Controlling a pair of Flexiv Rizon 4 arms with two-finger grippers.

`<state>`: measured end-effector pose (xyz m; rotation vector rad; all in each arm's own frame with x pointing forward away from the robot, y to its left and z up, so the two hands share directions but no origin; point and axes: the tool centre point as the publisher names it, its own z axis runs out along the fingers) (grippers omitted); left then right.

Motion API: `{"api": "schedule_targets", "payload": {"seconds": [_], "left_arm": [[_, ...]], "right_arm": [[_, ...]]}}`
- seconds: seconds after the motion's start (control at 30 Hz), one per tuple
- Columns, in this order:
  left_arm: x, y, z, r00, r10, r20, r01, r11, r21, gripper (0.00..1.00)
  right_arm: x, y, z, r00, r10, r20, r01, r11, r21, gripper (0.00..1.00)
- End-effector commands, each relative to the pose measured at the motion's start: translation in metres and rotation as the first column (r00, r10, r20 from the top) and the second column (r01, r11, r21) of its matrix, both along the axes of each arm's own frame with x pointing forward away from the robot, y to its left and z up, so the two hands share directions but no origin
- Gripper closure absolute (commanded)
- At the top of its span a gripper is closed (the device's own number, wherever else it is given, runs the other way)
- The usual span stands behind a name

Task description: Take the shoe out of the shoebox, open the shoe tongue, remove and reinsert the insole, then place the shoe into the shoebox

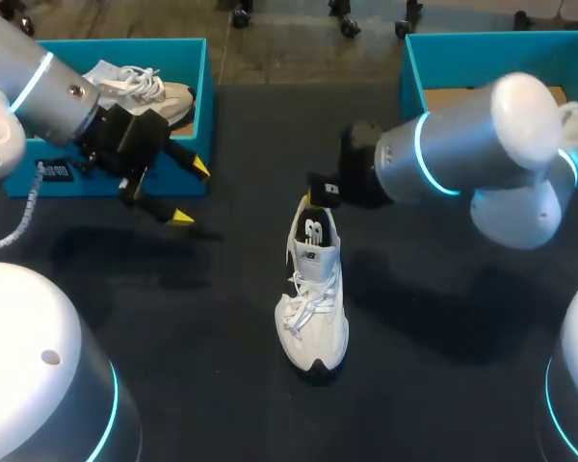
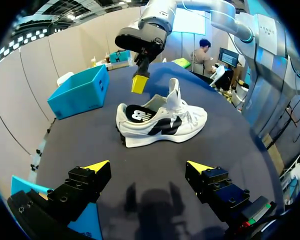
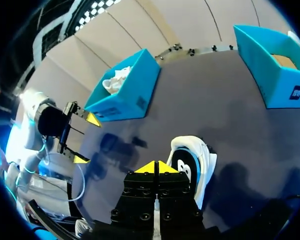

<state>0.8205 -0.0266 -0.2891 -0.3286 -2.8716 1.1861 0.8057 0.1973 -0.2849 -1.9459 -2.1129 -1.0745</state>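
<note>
A white shoe [image 1: 313,298] with a black sole stands upright mid-table, toe toward the near edge; its tongue [image 2: 173,95] sticks up. My right gripper [image 1: 318,197] hangs shut just above the shoe's heel opening, its yellow tips [image 3: 155,167] pressed together with nothing between them. In the left wrist view the right gripper [image 2: 139,83] shows over the heel of the shoe [image 2: 160,120]. My left gripper [image 1: 188,192] stands open and empty to the left of the shoe, in front of the left teal shoebox [image 1: 197,115], with bare table between its fingers.
The left shoebox holds a second white shoe [image 1: 149,87]. Another teal shoebox [image 1: 462,58] stands at the back right with a brown floor showing. Dark table lies open around the shoe.
</note>
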Motion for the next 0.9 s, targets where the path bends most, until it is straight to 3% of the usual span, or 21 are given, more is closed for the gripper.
{"api": "schedule_targets", "payload": {"seconds": [0.03,0.33,0.6,0.9], "left_arm": [[-0.001,0.000,0.000,1.000,0.001,0.001,-0.001,1.000,0.003,0.00],[-0.001,0.000,0.000,1.000,0.001,0.001,-0.001,1.000,0.003,0.00],[-0.001,0.000,0.000,1.000,0.001,0.001,-0.001,1.000,0.003,0.00],[-0.001,0.000,0.000,1.000,0.001,0.001,-0.001,1.000,0.003,0.00]], "right_arm": [[0.003,-0.004,0.014,0.985,-0.170,-0.019,0.145,0.888,-0.435,1.00],[0.012,-0.008,0.023,0.988,-0.136,-0.078,0.074,0.845,-0.530,1.00],[0.015,-0.009,0.023,0.988,-0.117,-0.103,0.043,0.836,-0.547,1.00],[0.007,-0.010,0.003,0.978,-0.142,-0.155,0.032,0.830,-0.557,1.00]]}}
